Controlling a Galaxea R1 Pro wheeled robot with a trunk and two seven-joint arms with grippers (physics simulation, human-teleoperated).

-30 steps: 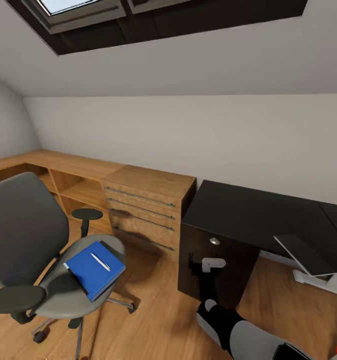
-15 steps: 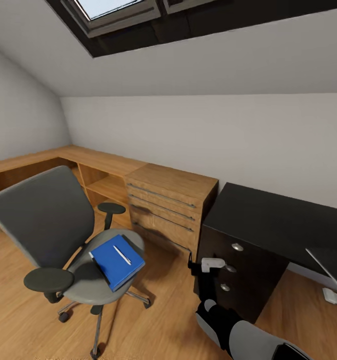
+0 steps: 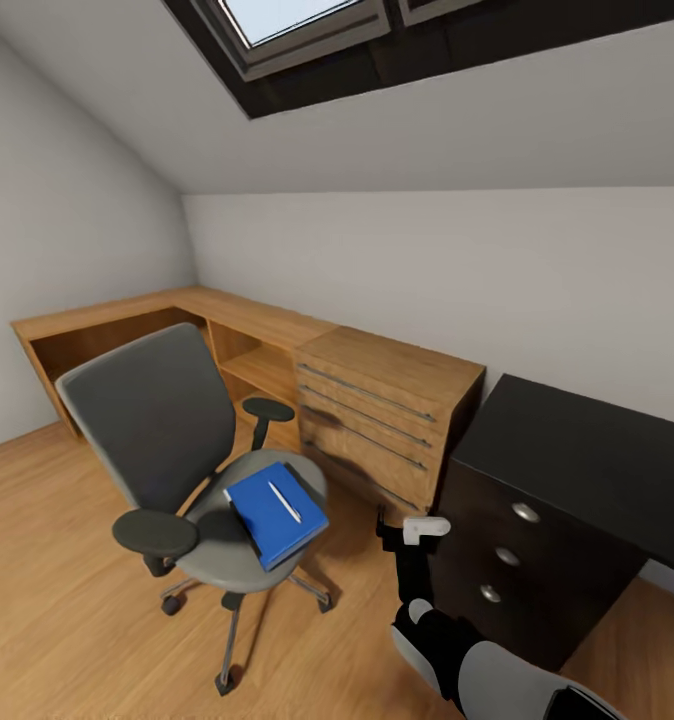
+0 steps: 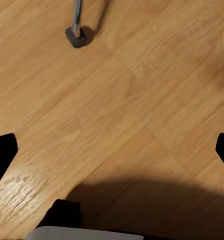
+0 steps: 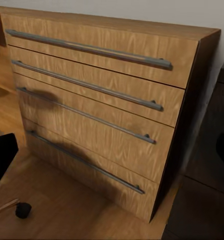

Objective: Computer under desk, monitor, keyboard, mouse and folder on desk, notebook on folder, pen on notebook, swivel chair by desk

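Note:
The grey swivel chair (image 3: pixel 167 430) stands on the wood floor left of centre in the head view. A bright blue folder (image 3: pixel 275 515) lies on its seat with the pale pen (image 3: pixel 284 501) on top; I cannot make out a separate notebook. The black desk (image 3: pixel 587 450) with round silver knobs is at the right. My right gripper (image 3: pixel 405 535) hangs low between chair and desk, open, its fingertips (image 5: pixel 2 155) at the edges of its wrist view. My left gripper (image 4: pixel 112 155) is open over bare floor. The computer, monitor, keyboard and mouse are out of view.
A light wooden counter (image 3: pixel 227 310) with a bar-handled drawer unit (image 3: pixel 377 420) runs along the wall between chair and desk; the drawer unit (image 5: pixel 92 115) faces the right wrist camera. A chair castor (image 4: pixel 76 36) is near the left gripper. A skylight (image 3: pixel 297 20) sits in the sloped ceiling.
The whole picture has shifted right, so the camera has turned left. The chair now sits nearer the centre and the desk's far end has left the frame. My right arm holds the same pose.

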